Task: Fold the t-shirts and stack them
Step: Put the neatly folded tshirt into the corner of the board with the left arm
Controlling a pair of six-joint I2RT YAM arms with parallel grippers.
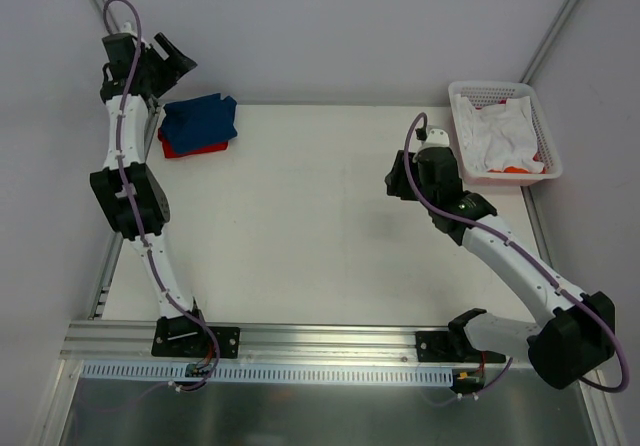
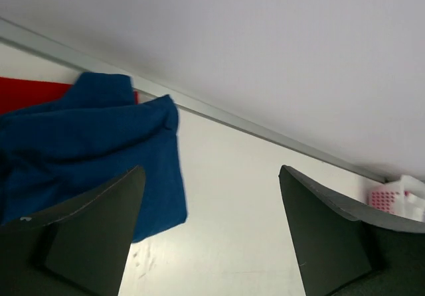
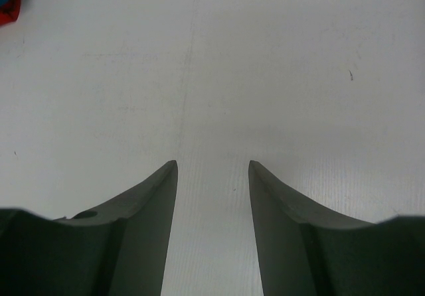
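- Dark fingers (image 2: 99, 229) of the left hand (image 2: 209, 170) stand wide apart with nothing between them, close by the navy t-shirt (image 2: 86, 150). A careless sweep could snag loose cloth and pull the fold open.
- That navy t-shirt lies bunched on top of the red t-shirt (image 2: 26, 93), with one corner spilling past it onto the desk (image 1: 320, 216). The pile looks untidy and may slump.
- Both shirts sit at the desk's far left corner, near its edge, so a nudge could push them against the wall.
- Right hand (image 3: 212, 163), partly open and empty, hangs over bare desk well apart from the pile, too far to steady it.
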